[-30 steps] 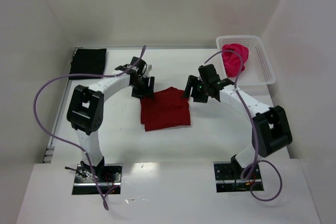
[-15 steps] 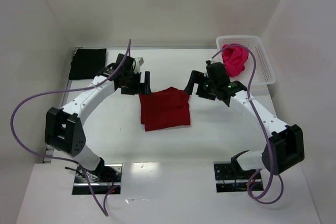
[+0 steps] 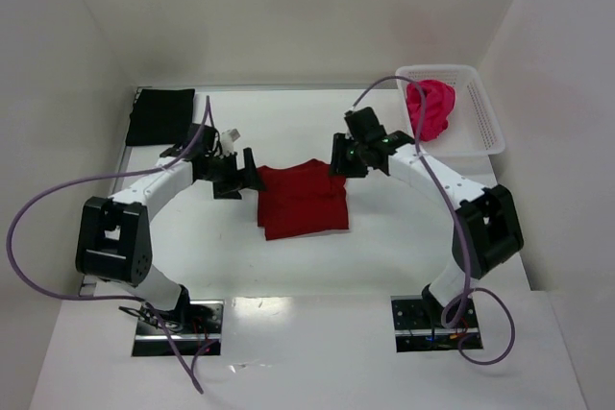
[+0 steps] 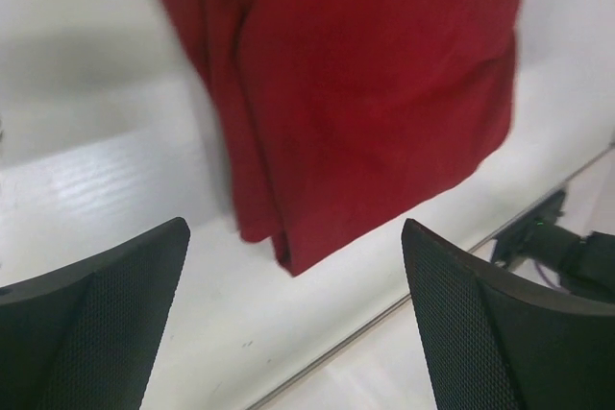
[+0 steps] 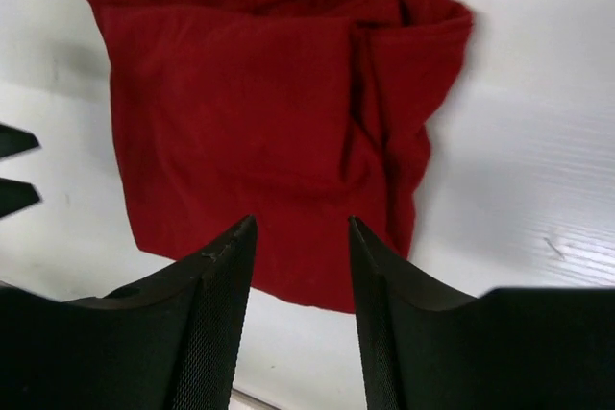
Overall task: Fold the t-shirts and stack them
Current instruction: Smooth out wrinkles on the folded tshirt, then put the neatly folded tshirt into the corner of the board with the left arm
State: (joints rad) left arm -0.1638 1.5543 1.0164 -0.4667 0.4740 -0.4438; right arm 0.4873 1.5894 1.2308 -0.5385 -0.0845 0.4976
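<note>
So the folded crimson t-shirt point(image 3: 303, 201) sits mid table point(image 3: 394, 237) between both arms, with the left gripper point(image 3: 252, 177) gaping wide and empty just off its left edge and the right gripper point(image 3: 337, 166) half-spread, holding nothing, over its far right corner.

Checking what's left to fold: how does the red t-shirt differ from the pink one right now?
The red t-shirt is folded into a flat, roughly square shape; the pink t-shirt is bunched in a heap. The red t-shirt lies on the table near its middle; the pink t-shirt sits in the white basket at the far right corner. Shared: both are soft cloth, and both lie apart from the black t-shirt.
</note>
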